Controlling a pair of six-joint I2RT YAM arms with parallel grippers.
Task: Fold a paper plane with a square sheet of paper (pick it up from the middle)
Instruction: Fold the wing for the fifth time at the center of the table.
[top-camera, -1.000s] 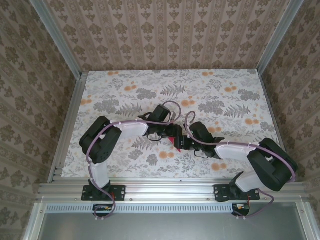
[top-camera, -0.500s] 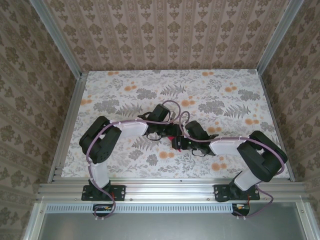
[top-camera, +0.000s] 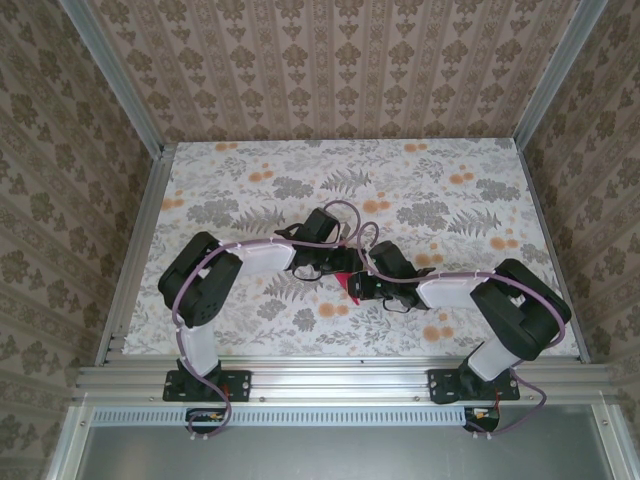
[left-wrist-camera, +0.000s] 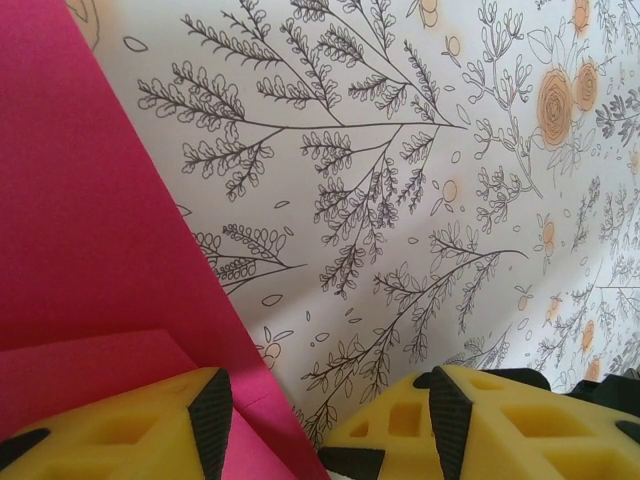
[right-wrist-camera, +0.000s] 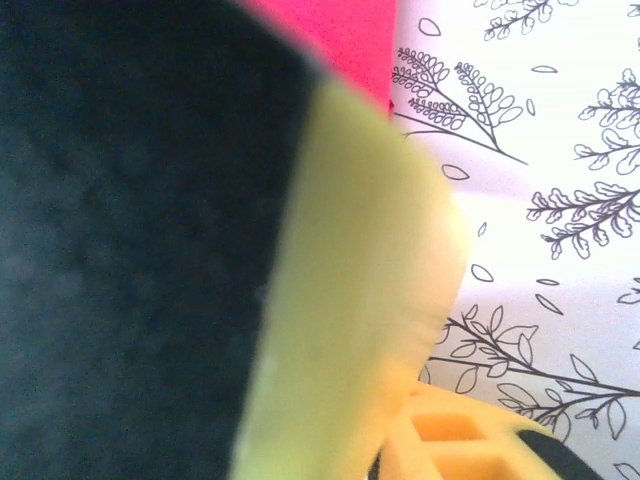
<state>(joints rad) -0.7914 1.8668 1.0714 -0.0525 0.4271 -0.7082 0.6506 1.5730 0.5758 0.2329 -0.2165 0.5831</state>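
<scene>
Damask-patterned walls (top-camera: 340, 60) in brown and cream close round three sides of a worktop (top-camera: 230, 190) covered in a grey fern print with orange flowers (top-camera: 262, 176). An aluminium rail (top-camera: 340, 375) runs along its near edge, where both arms are bolted. The arms bend inward and meet about midway between the left and right edges, somewhat closer to the near edge than to the far one. From above, a small patch of the magenta paper (top-camera: 349, 285) shows between the left claw (top-camera: 335, 266) and the right claw (top-camera: 362, 288), which sit just beside each other over it.

From the left wrist the paper (left-wrist-camera: 90, 220) lies flat on the print and takes up the left side of the view, its long straight edge slanting down to the right. A second layer is folded over it near the bottom, its edge running across just above the fingertip. The left claw (left-wrist-camera: 322, 420) stands moderately wide. One yellow finger (left-wrist-camera: 120, 430) is over the paper, the other is over the bare print, and the paper's edge passes through the gap between them.

From the right wrist a large blurred black-and-yellow shape (right-wrist-camera: 200, 250) sits very close to the lens. Magenta paper shows behind it at the top, and there is a yellow finger at the bottom. The right claw is narrow; whether it is holding the paper I cannot tell.
</scene>
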